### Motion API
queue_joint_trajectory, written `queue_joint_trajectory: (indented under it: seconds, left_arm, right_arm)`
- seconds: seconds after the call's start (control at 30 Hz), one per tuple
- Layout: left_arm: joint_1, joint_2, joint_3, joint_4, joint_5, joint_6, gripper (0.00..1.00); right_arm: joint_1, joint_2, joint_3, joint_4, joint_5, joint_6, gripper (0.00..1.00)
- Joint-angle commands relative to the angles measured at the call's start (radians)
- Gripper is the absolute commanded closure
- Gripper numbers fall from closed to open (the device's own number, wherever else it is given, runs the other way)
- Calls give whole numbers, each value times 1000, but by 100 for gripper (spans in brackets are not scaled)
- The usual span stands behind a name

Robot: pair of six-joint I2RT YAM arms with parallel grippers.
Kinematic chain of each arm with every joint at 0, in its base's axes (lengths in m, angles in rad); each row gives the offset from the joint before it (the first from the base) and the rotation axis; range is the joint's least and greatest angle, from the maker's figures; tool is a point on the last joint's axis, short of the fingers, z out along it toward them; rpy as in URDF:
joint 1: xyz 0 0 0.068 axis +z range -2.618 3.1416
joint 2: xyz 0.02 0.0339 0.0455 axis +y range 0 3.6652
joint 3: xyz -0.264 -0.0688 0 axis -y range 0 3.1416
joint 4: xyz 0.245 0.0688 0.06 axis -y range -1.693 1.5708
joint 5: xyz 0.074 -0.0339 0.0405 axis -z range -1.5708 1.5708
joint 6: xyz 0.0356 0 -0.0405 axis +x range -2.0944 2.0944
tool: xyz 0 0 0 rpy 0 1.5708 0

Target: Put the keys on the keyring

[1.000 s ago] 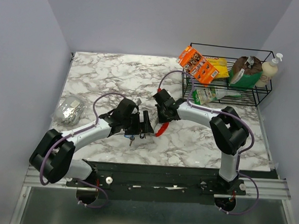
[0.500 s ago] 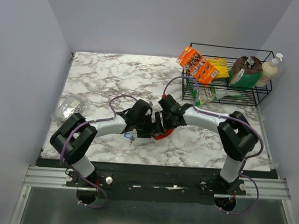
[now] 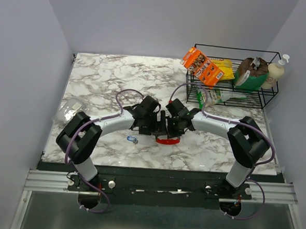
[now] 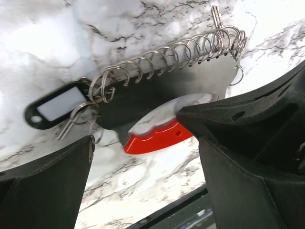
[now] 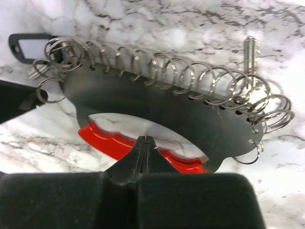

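Blue key (image 3: pixel 132 139), top view only

Nothing legible anywhere, folks. The orange box (image 3: pixel 201 65) up in the wire rack (image 3: pixel 235 47) carries dark panels of print, far too small to make out. Same story for the yellow packet (image 3: pixel 224 68) and the green bag (image 3: pixel 251 75) beside it: printing, but no letters readable. Up close, the black key tag (image 4: pixel 55 106) shows a plain white insert.
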Motion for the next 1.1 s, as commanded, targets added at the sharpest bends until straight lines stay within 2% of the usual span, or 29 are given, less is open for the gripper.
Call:
queue_joint_trajectory:
  seconds: [0.0, 0.23, 0.43, 0.5, 0.63, 0.83, 1.07]
  left_arm:
    - [-2, -108, 25, -84, -131, 65, 1]
    - [1, -362, -44, -64, -206, 75, 1]
    - [17, -534, -87, -82, -277, 61, 1]
    - [35, -585, -102, -98, -321, 53, 1]
    - [90, -729, -118, -99, -320, 39, 1]
    - [176, -786, -70, -173, -303, 61, 1]
    - [213, -788, -75, -193, -297, 65, 1]
  right_arm:
    - [11, -40, 47, -8, -37, -7, 99]
    - [11, -47, 111, -27, 8, -47, 99]
    - [11, 23, 143, -63, 15, -82, 99]
    - [12, 46, 156, -86, 50, -87, 99]
    - [14, 66, 147, -121, 112, -113, 99]
    - [21, 80, 111, -130, 116, -142, 99]
    - [58, 82, 78, -123, 40, -155, 99]
